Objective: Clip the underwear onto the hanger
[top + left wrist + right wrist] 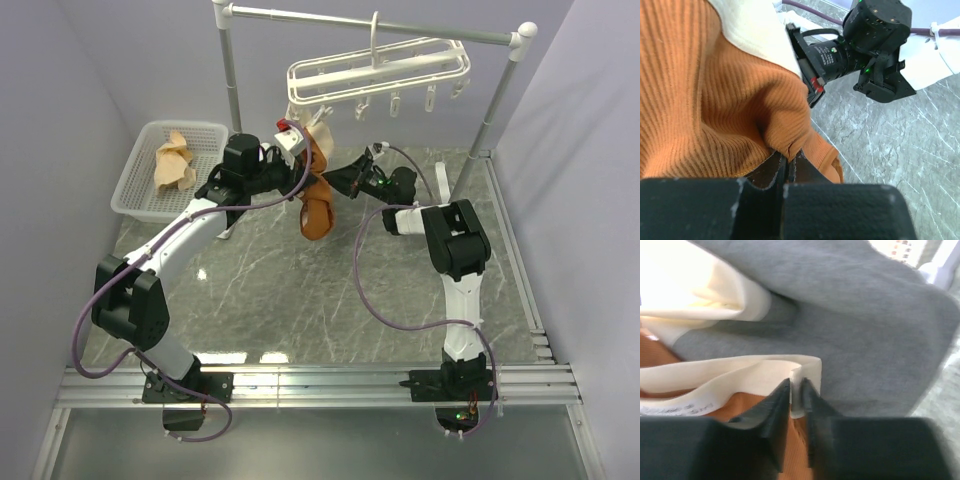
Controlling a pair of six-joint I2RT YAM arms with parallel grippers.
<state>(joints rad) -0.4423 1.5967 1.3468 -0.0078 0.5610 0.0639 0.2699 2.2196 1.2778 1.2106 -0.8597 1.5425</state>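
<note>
Grip comes first: the left pincer [786,167] is pressed together on a fold of the orange underwear [715,100], low on the ribbed cloth. The right pincer [796,390] pinches the pale waistband [740,372] right at its end edge, with only that thin band between its fingers. Something grey sits behind the band there; I cannot tell what it is.

In the top view the two pincers are close together, left one higher, right one just beside it from the right. The underwear hangs down from them, long way up and down, and its bottom end dangles over the desk [300,290] without lying flat on it.

The hanger [380,70] is up and a bit to the right of both pincers, hooked on the grey rail [370,25]. Its long side runs left to right. The little clips [394,104] hang under its near side. The leftmost clips look just above the top of the underwear, so I think the waistband only needs to go up a little and be held straight along the row.

The white posts stand at each end of the rail, and the basket [140,185] is off to the left, well apart. The tight spot is between the two arms themselves.
</note>
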